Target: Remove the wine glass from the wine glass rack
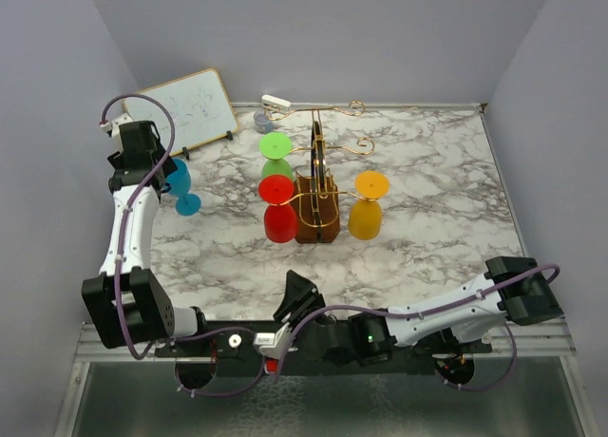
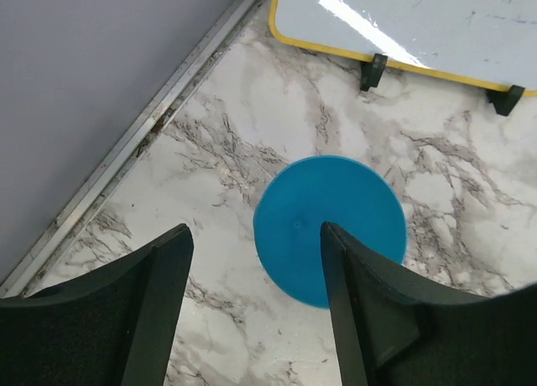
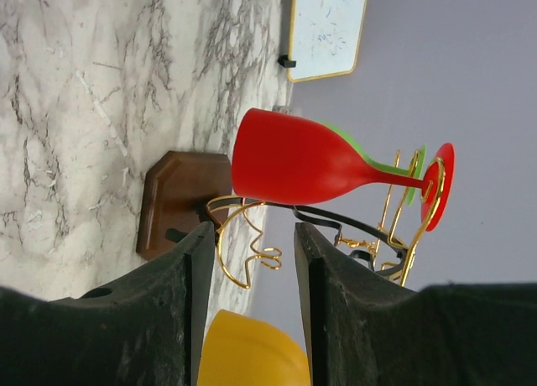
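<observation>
The blue wine glass (image 1: 179, 180) stands on the marble tabletop (image 1: 427, 180) at far left, well apart from the wine glass rack (image 1: 316, 214) – beside the left pincer (image 1: 163, 171).

Left wrist: the left pincer (image 2: 256, 235) fingers stand apart, the glass's blue disc (image 2: 319, 206) below them.

Right wrist: the right pincer (image 3: 252, 231) – spread, gripping nothing – faces the rack (image 3: 180, 201), where a red glass (image 3: 294, 164) hangs.

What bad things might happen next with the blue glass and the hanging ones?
The open left hand has one finger right beside the blue plastic wine glass; pulling away carelessly might tip it. The red wine glass and green wine glass hang close together on the gold wire rack with a brown wooden base, so lifting one might knock the other.
</observation>
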`<state>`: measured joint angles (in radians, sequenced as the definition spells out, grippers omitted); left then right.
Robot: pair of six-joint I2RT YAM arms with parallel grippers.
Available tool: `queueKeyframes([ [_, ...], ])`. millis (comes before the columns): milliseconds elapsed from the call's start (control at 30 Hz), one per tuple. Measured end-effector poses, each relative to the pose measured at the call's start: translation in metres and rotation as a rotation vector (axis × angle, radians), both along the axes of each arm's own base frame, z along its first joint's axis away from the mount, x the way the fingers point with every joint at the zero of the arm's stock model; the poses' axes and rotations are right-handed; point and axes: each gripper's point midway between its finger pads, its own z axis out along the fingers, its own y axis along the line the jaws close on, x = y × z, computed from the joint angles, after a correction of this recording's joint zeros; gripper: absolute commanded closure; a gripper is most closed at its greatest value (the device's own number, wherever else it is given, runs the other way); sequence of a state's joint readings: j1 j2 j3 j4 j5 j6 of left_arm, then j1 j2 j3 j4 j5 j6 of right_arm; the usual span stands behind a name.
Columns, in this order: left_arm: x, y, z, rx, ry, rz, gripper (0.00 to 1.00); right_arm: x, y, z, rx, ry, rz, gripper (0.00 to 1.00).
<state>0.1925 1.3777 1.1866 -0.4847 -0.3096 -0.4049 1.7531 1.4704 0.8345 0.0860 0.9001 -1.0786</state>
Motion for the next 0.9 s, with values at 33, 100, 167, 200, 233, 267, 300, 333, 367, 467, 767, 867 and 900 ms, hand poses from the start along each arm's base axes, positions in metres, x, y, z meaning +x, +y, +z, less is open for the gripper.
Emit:
queueKeyframes([
  [33, -0.003, -0.001, 0.008, 0.003, -0.028, -0.002, 0.28, 0.000, 0.002, 0.004, 0.009, 0.010, -0.004, 0.59],
  [100, -0.010, -0.003, 0.024, 0.012, -0.090, -0.004, 0.25, -0.002, 0.007, 0.015, 0.041, 0.046, -0.014, 0.59],
  [167, -0.018, -0.007, 0.042, 0.024, -0.175, -0.012, 0.24, -0.005, 0.013, 0.028, 0.079, 0.083, -0.019, 0.59],
  [200, -0.023, -0.009, 0.050, 0.027, -0.216, -0.019, 0.24, -0.006, 0.016, 0.035, 0.099, 0.102, -0.020, 0.59],
  [233, -0.028, -0.013, 0.060, 0.031, -0.273, -0.029, 0.24, -0.008, 0.019, 0.042, 0.118, 0.119, -0.020, 0.59],
  [267, -0.032, -0.015, 0.068, 0.035, -0.317, -0.036, 0.24, -0.010, 0.024, 0.054, 0.149, 0.143, -0.016, 0.59],
  [300, -0.037, -0.018, 0.073, 0.038, -0.359, -0.046, 0.24, -0.012, 0.028, 0.066, 0.184, 0.164, -0.012, 0.58],
  [333, -0.041, -0.021, 0.079, 0.040, -0.400, -0.056, 0.24, -0.013, 0.031, 0.078, 0.216, 0.179, -0.006, 0.56],
  [367, -0.044, -0.024, 0.082, 0.040, -0.434, -0.067, 0.24, -0.014, 0.033, 0.090, 0.247, 0.190, 0.000, 0.54],
  [467, -0.046, -0.032, 0.086, 0.026, -0.487, -0.102, 0.24, -0.015, 0.035, 0.139, 0.379, 0.216, 0.019, 0.44],
  [767, -0.035, -0.055, 0.081, -0.055, -0.515, -0.208, 0.25, 0.098, -0.006, 0.292, 0.860, 0.282, -0.149, 0.41],
  [867, -0.033, -0.063, 0.082, -0.075, -0.527, -0.239, 0.25, 0.174, -0.046, 0.334, 1.033, 0.297, -0.277, 0.40],
  [900, -0.032, -0.065, 0.082, -0.080, -0.531, -0.249, 0.25, 0.192, -0.055, 0.345, 1.083, 0.309, -0.296, 0.41],
])
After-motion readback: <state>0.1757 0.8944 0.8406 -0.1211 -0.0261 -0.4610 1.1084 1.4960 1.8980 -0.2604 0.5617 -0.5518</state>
